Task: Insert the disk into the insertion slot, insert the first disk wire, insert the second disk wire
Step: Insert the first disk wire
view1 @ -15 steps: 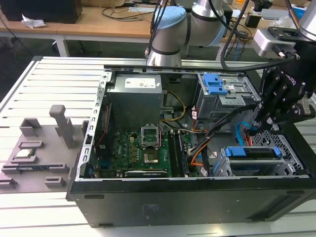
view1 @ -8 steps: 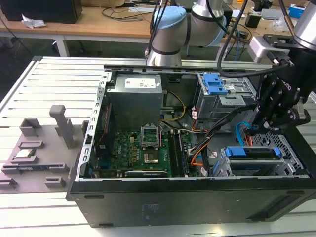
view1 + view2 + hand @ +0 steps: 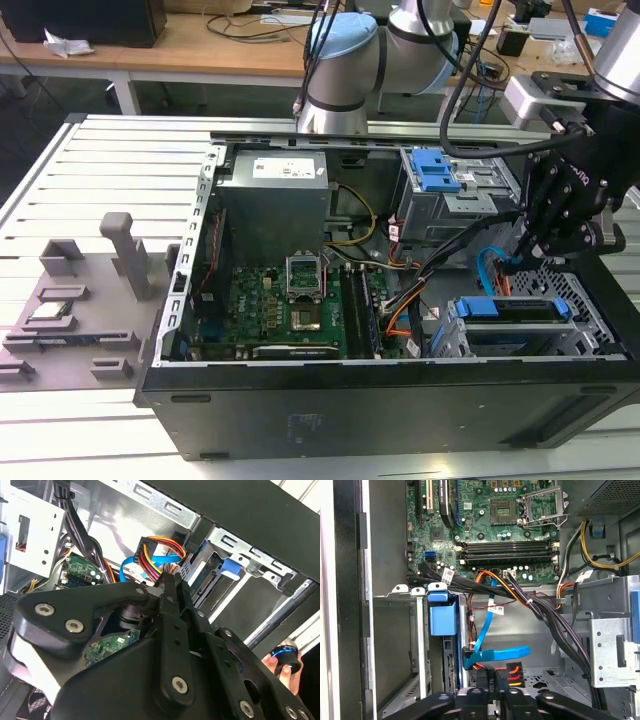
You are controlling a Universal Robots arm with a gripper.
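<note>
The disk (image 3: 510,308) sits in the insertion slot (image 3: 590,330), the low grey cage at the exterior view's right, with its blue carrier (image 3: 442,620) facing out. My gripper (image 3: 512,262) hangs just behind that cage. In both wrist views its fingers (image 3: 481,692) are closed on the black plug of the first disk wire (image 3: 512,672), an orange, red and yellow bundle (image 3: 157,547). The gripper (image 3: 492,680) holds that plug close to the disk's rear edge. The second disk wire (image 3: 495,656), flat and light blue with a dark plug, lies loose right beside it (image 3: 150,560).
A taller grey cage with blue latches (image 3: 436,172) stands behind the gripper. Thick black cable bundles (image 3: 555,625) cross from the motherboard (image 3: 290,305) toward the cages. A person's hand (image 3: 287,672) holding a small dark ring shows past the case wall.
</note>
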